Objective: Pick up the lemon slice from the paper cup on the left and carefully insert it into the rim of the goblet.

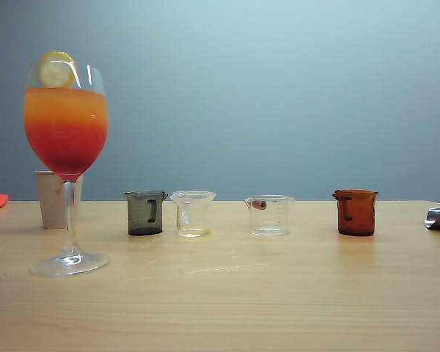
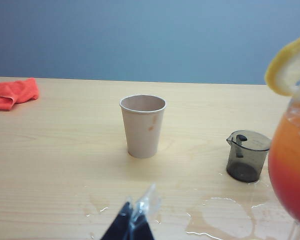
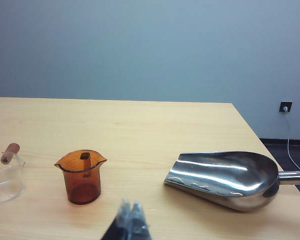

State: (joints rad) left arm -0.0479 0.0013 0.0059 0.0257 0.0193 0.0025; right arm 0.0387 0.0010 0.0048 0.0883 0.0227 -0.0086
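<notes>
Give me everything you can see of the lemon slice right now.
The thin round lemon slice, pale yellow flesh inside a darker yellow rind, sits upright on the rim of the tall clear stemmed goblet, above the orange-to-red layered drink. It sticks up past the rim and looks intact. Only the goblet touches it; neither gripper is near it. How it is wedged onto the glass cannot be made out.

Of the left tool [image 2: 134, 220], only dark fingertips wrapped in clear, shiny film are seen — the right tool [image 3: 130, 222] is likewise dark and film-wrapped.

grey beaker [image 1: 145, 213], amber beaker [image 1: 356, 212], steel scoop [image 3: 225, 178], red cloth [image 2: 12, 93]
</notes>
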